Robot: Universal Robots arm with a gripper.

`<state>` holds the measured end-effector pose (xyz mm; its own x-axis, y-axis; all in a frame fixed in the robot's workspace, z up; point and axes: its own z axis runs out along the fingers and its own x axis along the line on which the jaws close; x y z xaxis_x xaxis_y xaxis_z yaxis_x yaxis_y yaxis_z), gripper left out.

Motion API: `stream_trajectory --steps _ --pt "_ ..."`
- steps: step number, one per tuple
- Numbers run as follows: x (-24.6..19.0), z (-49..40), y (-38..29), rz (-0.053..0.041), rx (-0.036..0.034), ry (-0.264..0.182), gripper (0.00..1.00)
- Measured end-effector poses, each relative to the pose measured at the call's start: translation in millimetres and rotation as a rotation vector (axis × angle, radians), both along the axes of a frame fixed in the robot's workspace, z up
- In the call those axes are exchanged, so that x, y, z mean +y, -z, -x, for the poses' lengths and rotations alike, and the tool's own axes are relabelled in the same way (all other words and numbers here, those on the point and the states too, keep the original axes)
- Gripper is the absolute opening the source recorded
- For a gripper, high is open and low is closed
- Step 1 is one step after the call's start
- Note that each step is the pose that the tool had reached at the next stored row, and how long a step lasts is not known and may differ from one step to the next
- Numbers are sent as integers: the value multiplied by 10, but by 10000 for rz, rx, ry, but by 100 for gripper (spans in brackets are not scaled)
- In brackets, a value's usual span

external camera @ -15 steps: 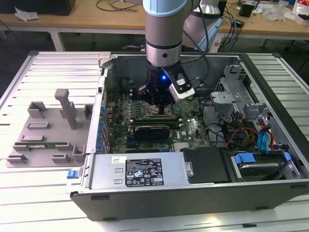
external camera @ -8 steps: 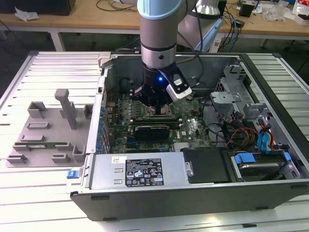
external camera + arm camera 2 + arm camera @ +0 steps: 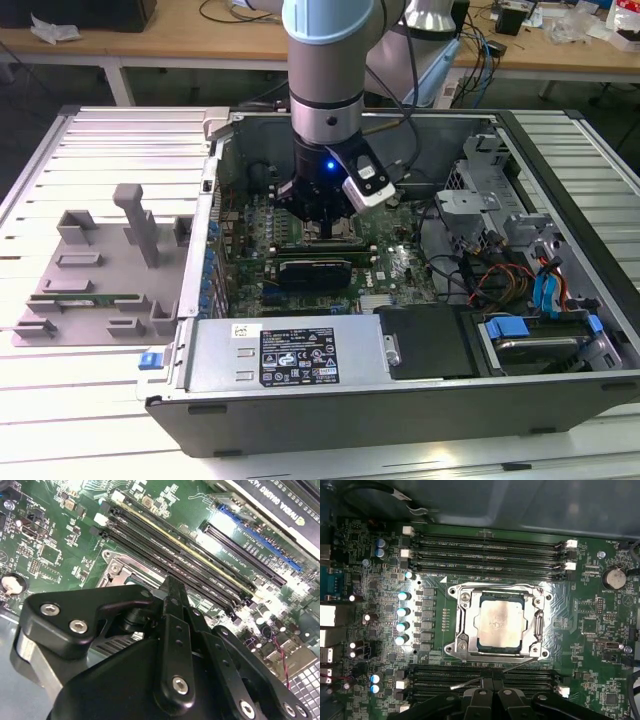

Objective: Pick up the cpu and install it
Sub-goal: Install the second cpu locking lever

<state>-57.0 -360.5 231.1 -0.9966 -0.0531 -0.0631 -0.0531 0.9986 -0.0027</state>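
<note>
Sitting flat in its metal socket frame, the silvery square cpu lies beneath the black claw, pressed together.

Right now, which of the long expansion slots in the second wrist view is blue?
The blue slot is the one nearest the black card. The other long slots beside it are black.

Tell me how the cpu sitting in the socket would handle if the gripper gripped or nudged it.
The cpu looks like a flat, rigid plate with a metal top, so it would probably stay stiff, not flex. Its smooth, shiny lid may be slippery to pinch. Lying flat inside the socket frame, it seems unlikely to roll or tip, and the frame would likely block a sideways push.
</note>
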Motion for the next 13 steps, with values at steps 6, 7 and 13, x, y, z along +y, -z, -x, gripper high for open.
stream_trajectory --steps 6,7,13 --pt "0 0 2 1 1 0 11" --pt "0 0 4 1 0 0 11" --pt "0 3 31 0 -6 0 11"
